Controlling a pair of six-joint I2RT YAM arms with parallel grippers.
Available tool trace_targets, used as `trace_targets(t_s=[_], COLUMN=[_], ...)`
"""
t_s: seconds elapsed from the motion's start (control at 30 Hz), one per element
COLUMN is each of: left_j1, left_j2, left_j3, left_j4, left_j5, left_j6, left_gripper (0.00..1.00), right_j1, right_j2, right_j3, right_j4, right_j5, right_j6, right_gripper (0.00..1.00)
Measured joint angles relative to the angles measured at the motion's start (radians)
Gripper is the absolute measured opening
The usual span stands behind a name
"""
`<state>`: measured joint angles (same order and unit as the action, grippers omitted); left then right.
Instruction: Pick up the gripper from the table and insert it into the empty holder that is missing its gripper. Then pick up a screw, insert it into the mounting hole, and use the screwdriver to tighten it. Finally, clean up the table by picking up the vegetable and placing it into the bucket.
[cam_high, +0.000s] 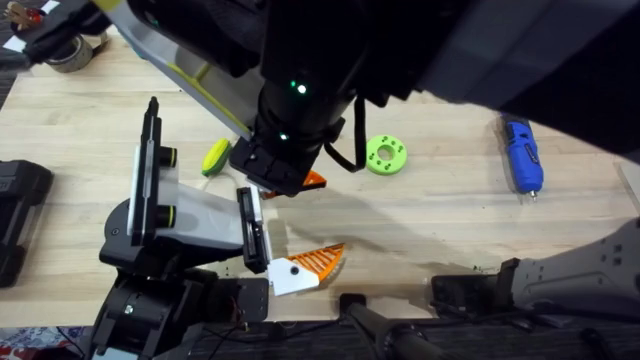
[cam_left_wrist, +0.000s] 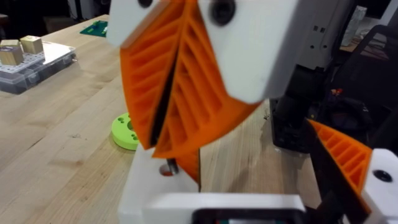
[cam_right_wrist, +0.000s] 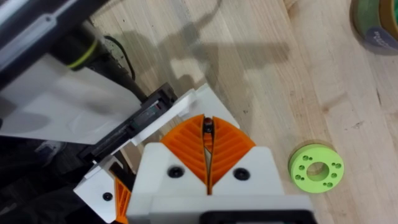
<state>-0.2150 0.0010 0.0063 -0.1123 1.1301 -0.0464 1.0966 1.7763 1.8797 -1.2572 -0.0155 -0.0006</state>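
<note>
Gripping a screw (cam_right_wrist: 207, 126), right jaws (cam_right_wrist: 207, 163).

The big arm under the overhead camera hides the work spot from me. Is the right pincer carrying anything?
Observer: Yes. In the right wrist view, the right pincer is shut on a small dark screw.
Operator: What is beneath the screw?
Observer: The white block of the gripper, lying against the black bracket of the holder.
Operator: Does the left wrist view add anything?
Observer: It shows a clear parts box on the table, beyond the green disc.
</note>
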Motion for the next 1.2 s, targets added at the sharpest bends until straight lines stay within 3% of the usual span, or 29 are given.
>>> trace_targets(t_s=[0.87,1.2], left_j1=[0.000,0.000], left_j2=[0.000,0.000], left_j3=[0.000,0.000], left_j4=[0.000,0.000], left_j5=[0.002,0.002], left_j6=[-0.004,-0.004], left_gripper=[0.987,0.986], right_j1=[0.001,0.007], right_j2=[-0.084,-0.114], right_j3=[-0.004,-0.080], right_j4=[0.001,0.089], right_j5=[0.077,0.113], right_j6=[-0.009,0.001], right_gripper=[0.010,0.010])
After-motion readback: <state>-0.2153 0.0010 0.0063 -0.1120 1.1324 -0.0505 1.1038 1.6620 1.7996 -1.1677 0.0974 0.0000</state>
